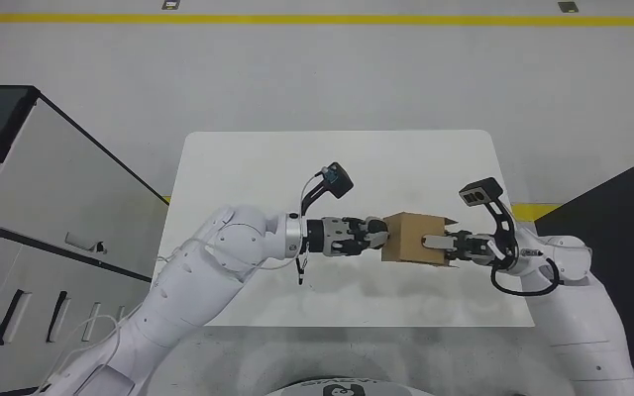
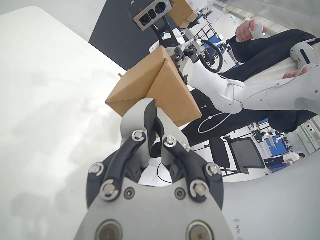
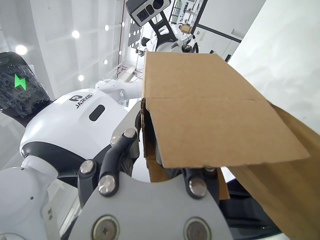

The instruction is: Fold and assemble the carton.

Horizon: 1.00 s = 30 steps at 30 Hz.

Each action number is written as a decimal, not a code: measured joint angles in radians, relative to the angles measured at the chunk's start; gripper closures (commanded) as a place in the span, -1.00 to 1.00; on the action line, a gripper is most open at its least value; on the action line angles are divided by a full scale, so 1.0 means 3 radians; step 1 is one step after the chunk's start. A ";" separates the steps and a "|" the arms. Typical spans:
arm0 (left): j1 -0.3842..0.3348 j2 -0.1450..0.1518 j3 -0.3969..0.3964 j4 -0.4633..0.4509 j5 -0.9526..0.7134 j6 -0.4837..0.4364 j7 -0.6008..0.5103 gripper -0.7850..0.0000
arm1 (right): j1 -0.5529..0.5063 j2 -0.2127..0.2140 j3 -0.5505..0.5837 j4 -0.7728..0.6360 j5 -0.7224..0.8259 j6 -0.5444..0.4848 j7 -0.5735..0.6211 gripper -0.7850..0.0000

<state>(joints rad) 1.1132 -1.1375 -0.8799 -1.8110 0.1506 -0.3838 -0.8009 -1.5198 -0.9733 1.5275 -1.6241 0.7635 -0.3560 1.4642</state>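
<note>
left claw (image 2: 153,106) and right claw (image 3: 145,131) each clamped on opposite ends of carton (image 1: 414,241), over table (image 1: 248,158).

Straight ahead of the left gripper (image 1: 379,236) the way is blocked. The carton (image 1: 414,238) sits against its fingertips, which are pinched together on the box's folded end. Beyond the carton, the right gripper (image 1: 432,242) closes off the far side, clamped over a side wall with an unfolded flap (image 3: 225,131) spread above its fingers. To either side of both pincers the white table (image 1: 248,168) lies bare, leaving wide room toward its far and near edges. Behind the left pincer's arm, off the table, a grey cabinet (image 1: 59,188) bounds that side.
</note>
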 measured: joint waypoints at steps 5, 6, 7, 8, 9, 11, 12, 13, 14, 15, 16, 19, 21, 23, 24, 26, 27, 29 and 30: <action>-0.0056 -0.0021 0.0066 0.0041 -0.0024 -0.0017 -0.0002 1.00 | 0.0034 0.0000 -0.0054 0.0007 0.0000 -0.0004 -0.0004 1.00; -0.0068 -0.0026 0.0079 0.0050 -0.0025 -0.0021 -0.0001 1.00 | 0.0041 0.0001 -0.0065 0.0009 -0.0001 -0.0004 -0.0004 1.00; -0.0076 -0.0029 0.0089 0.0057 -0.0028 -0.0022 0.0000 1.00 | 0.0045 0.0001 -0.0072 0.0011 -0.0002 -0.0004 -0.0005 1.00; -0.0084 -0.0033 0.0099 0.0064 -0.0033 -0.0024 0.0002 1.00 | 0.0048 0.0002 -0.0077 0.0014 -0.0002 -0.0006 -0.0006 1.00; -0.0094 -0.0037 0.0112 0.0073 -0.0040 -0.0028 0.0002 1.00 | 0.0052 0.0003 -0.0083 0.0017 -0.0003 -0.0009 -0.0009 1.00; -0.0108 -0.0044 0.0132 0.0087 -0.0050 -0.0034 0.0001 1.00 | 0.0056 0.0004 -0.0093 0.0023 -0.0002 -0.0009 -0.0009 1.00; -0.0117 -0.0049 0.0144 0.0096 -0.0056 -0.0038 0.0002 1.00 | 0.0059 0.0006 -0.0098 0.0026 -0.0001 -0.0009 -0.0009 1.00; -0.0123 -0.0052 0.0152 0.0102 -0.0061 -0.0041 0.0002 1.00 | 0.0061 0.0007 -0.0101 0.0029 0.0000 -0.0009 -0.0009 1.00; -0.0129 -0.0055 0.0159 0.0108 -0.0067 -0.0046 0.0002 1.00 | 0.0062 0.0007 -0.0105 0.0033 0.0001 -0.0010 -0.0010 1.00; -0.0137 -0.0058 0.0165 0.0117 -0.0072 -0.0050 0.0002 1.00 | 0.0064 0.0008 -0.0110 0.0038 0.0002 -0.0012 -0.0012 1.00; -0.0141 -0.0060 0.0169 0.0122 -0.0076 -0.0051 0.0002 1.00 | 0.0066 0.0009 -0.0113 0.0041 0.0002 -0.0014 -0.0014 1.00; -0.0152 -0.0062 0.0158 0.0136 -0.0079 -0.0045 0.0009 1.00 | 0.0070 0.0012 -0.0118 0.0055 0.0000 -0.0021 -0.0021 1.00; -0.0149 -0.0058 0.0127 0.0136 -0.0068 -0.0035 0.0019 1.00 | 0.0072 0.0016 -0.0109 0.0070 0.0006 -0.0030 -0.0030 1.00; -0.0138 -0.0051 0.0097 0.0124 -0.0053 -0.0027 0.0020 1.00 | 0.0072 0.0019 -0.0095 0.0088 0.0017 -0.0036 -0.0037 1.00; -0.0127 -0.0046 0.0080 0.0113 -0.0049 -0.0023 0.0017 1.00 | 0.0070 0.0021 -0.0086 0.0099 0.0025 -0.0041 -0.0041 1.00; -0.0110 -0.0041 0.0064 0.0096 -0.0044 -0.0021 0.0012 1.00 | 0.0066 0.0023 -0.0078 0.0108 0.0033 -0.0046 -0.0046 1.00; -0.0100 -0.0040 0.0063 0.0085 -0.0042 -0.0021 0.0006 1.00 | 0.0063 0.0024 -0.0078 0.0107 0.0037 -0.0047 -0.0047 1.00; -0.0090 -0.0041 0.0080 0.0076 -0.0041 -0.0021 -0.0003 1.00 | 0.0058 0.0024 -0.0084 0.0103 0.0043 -0.0049 -0.0050 1.00; -0.0090 -0.0045 0.0098 0.0075 -0.0044 -0.0021 -0.0010 1.00 | 0.0054 0.0024 -0.0092 0.0097 0.0044 -0.0052 -0.0052 1.00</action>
<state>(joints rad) 1.0862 -1.1510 -0.8505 -1.7883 0.1373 -0.3900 -0.8039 -1.5035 -0.9660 1.4998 -1.5951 0.7768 -0.3716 1.4486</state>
